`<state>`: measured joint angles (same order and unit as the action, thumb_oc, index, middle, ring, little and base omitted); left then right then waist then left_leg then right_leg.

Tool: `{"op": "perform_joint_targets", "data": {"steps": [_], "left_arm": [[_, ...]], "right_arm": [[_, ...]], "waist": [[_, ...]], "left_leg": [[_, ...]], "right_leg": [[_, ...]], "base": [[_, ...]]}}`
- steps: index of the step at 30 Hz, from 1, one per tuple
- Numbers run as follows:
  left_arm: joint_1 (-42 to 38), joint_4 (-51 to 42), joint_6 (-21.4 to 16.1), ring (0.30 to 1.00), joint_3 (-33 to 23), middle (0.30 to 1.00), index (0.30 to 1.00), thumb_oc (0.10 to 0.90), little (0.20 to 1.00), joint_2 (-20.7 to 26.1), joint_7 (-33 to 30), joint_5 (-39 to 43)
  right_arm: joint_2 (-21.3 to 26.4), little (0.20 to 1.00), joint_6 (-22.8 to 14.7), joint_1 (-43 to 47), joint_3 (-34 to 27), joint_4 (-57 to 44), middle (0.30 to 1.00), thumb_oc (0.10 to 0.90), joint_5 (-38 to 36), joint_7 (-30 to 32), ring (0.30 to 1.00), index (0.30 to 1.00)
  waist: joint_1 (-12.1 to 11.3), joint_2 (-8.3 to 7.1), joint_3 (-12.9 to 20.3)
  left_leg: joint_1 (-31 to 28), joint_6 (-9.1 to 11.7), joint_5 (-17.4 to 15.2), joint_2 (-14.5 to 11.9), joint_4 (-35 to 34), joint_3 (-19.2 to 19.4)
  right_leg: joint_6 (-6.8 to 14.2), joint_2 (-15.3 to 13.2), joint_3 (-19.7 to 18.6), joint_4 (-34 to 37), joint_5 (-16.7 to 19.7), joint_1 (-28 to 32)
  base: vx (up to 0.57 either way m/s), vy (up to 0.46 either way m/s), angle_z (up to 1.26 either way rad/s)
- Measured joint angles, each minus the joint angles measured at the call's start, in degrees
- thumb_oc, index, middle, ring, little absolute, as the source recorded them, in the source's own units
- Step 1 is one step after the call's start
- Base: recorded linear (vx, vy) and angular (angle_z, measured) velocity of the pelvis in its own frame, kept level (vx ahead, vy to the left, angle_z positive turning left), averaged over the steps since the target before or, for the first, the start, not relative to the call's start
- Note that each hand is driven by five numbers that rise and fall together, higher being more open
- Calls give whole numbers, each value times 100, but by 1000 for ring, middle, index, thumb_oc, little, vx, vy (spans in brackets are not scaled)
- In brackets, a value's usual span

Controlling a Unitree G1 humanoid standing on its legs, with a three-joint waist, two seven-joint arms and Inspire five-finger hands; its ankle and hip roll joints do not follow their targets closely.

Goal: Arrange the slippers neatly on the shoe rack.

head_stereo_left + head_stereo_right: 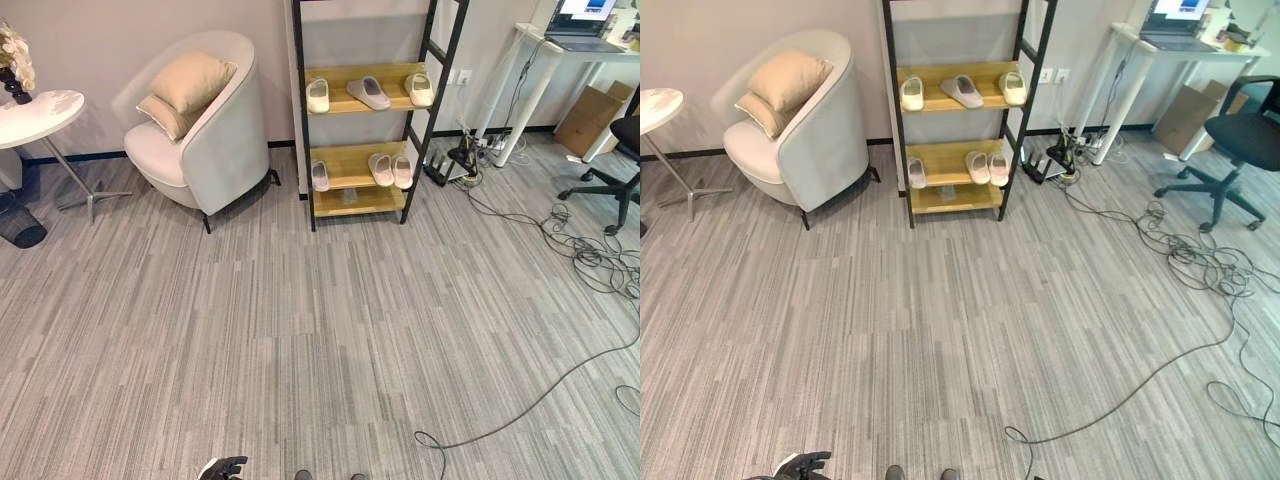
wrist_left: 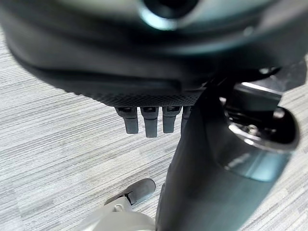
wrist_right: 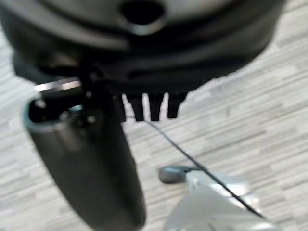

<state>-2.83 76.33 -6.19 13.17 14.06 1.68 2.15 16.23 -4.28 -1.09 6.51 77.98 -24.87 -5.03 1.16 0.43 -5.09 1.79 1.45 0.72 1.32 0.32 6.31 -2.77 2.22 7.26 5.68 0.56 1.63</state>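
Both hands [image 2: 149, 120] [image 3: 149, 108] empty, fingers straight.

Six slippers [image 1: 369, 92], one shoe rack [image 1: 360, 110], one armchair [image 1: 205, 130], two cushions [image 1: 190, 85]

Office: desk [image 1: 560, 52] w/ laptop [image 1: 583, 22] (swivel chair [image 1: 622, 150])
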Motion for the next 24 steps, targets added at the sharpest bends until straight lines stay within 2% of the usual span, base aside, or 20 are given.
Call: {"op": "perform_joint_targets", "data": {"steps": [2,3,5,7,8,9,10,11,12,14,15,16,17,18,19,20,21,22,24], "left_arm": [[-84,-71,-27,900,-89,900,900,800,900,167,-15,75],[-172,-72,-27,900,-82,900,900,800,900,237,-13,91],[-326,-54,3,900,-38,900,900,800,900,210,-26,119],[-338,-101,-41,900,-40,900,900,800,900,181,-27,119],[-477,-75,-41,900,10,900,900,800,900,181,-29,117],[-487,-96,-50,900,10,900,900,800,900,155,-29,114],[-498,-40,-48,900,14,900,900,800,900,71,-24,109],[-502,-53,-43,900,55,900,900,800,900,-8,-26,103],[-503,-95,-44,900,100,900,900,800,900,-69,-29,103],[-390,-84,-40,900,177,900,900,800,900,-124,-36,103],[-352,-53,-40,900,121,900,900,800,900,-137,-31,104],[-221,4,-28,900,-69,900,900,800,900,-193,-42,116],[-119,8,-18,900,-93,900,900,800,900,-214,-66,112],[-73,11,18,900,-96,900,900,800,900,-206,-98,110],[-6,10,30,900,-69,900,900,800,900,-152,-112,101],[14,-14,25,900,-67,900,900,800,900,-90,-122,96],[2,-17,25,900,-66,900,900,800,900,-7,-121,93],[52,-16,26,900,-57,900,900,800,900,54,-132,95],[34,-18,25,900,-14,900,900,800,900,126,-134,97]], "right_arm": [[-111,900,24,21,101,-2,900,800,126,-52,900,900],[-121,900,20,20,156,1,900,800,179,-76,900,900],[-101,900,60,32,165,39,900,800,220,-84,900,900],[-87,900,124,87,156,44,900,800,222,-78,900,900],[-45,900,161,137,153,52,900,800,232,-79,900,900],[-22,900,171,188,164,53,900,800,237,-76,900,900],[15,900,175,257,201,53,900,800,243,-75,900,900],[43,900,170,279,205,44,900,800,261,-73,900,900],[80,900,166,344,188,26,900,800,301,-70,900,900],[138,900,151,340,170,29,900,800,346,-66,900,900],[130,900,149,363,143,30,900,800,345,-69,900,900],[115,900,125,350,154,32,900,800,347,-73,900,900],[110,900,50,331,186,9,900,800,348,-79,900,900],[68,900,2,338,210,9,900,800,350,-74,900,900],[-49,900,25,300,232,50,900,800,372,-87,900,900],[-119,900,24,241,232,46,900,800,385,-84,900,900],[-239,900,33,153,234,40,900,800,415,-89,900,900],[-373,900,60,54,223,45,900,800,423,-93,900,900],[-442,900,56,-11,212,15,900,800,419,-102,900,900]], "waist": [[-80,-299,-156],[-35,-292,-209],[-38,-228,-289],[-66,-178,-335],[-59,-187,-457],[-152,-191,-515],[-198,-142,-538],[-198,-77,-568],[-247,2,-656],[-530,56,-660],[-581,50,-648],[-709,69,-556],[-706,57,-489],[-672,-7,-432],[-650,-223,-349],[-659,-279,-303],[-645,-358,-245],[-656,-402,-129],[-608,-474,80]], "left_leg": [[380,200,-136,-13,896,76],[609,138,-256,-215,1583,53],[939,185,-290,-440,2255,-92],[1071,194,-289,-491,2366,-71],[1161,225,-294,-384,2044,-151],[1148,297,-242,-282,1625,-98],[1092,381,-73,-172,470,-64],[1056,558,129,-144,-371,-72],[1199,662,304,-168,-600,-92],[1398,843,409,-247,-601,-364],[1367,824,396,-277,-597,-510],[1344,728,351,-328,-503,-581],[1341,665,328,-343,-383,-587],[1335,470,513,-242,-309,-537],[1254,407,518,-59,-272,-368],[1176,269,582,-7,-293,-265],[1025,18,606,104,-295,-224],[842,-248,656,177,-333,-186],[738,-525,526,337,-316,-147]], "right_leg": [[-278,-165,-121,-26,79,46],[-337,-151,-45,-46,101,81],[-397,-129,-94,-48,104,102],[-421,-120,-167,-45,79,120],[-420,-223,-225,-48,65,121],[-384,-274,-304,-40,44,117],[-301,-306,-344,-34,-7,93],[-269,-286,-352,-33,-27,93],[-221,-224,-386,5,-61,170],[-185,-124,-696,-7,-180,282],[-110,-117,-817,1,-236,289],[-31,-137,-1109,3,-304,315],[63,-154,-1228,5,-357,330],[188,-275,-1291,5,-453,380],[399,-509,-1289,-93,-661,463],[536,-600,-1223,-288,-774,471],[658,-654,-1216,-705,-834,517],[923,-736,-1203,-1350,-1131,431],[1198,-812,-1223,-2380,-1278,78]], "base": [[95,-166,-27],[93,-122,-12],[121,-30,-2],[206,31,-10],[333,81,-9],[464,111,-23],[386,81,-26],[375,64,-17],[349,54,-28],[410,119,-69],[383,153,-108],[288,123,-101],[433,185,-95],[456,188,-60],[427,184,-43],[409,200,-36],[347,208,-29],[296,216,-24],[268,238,-18]]}}
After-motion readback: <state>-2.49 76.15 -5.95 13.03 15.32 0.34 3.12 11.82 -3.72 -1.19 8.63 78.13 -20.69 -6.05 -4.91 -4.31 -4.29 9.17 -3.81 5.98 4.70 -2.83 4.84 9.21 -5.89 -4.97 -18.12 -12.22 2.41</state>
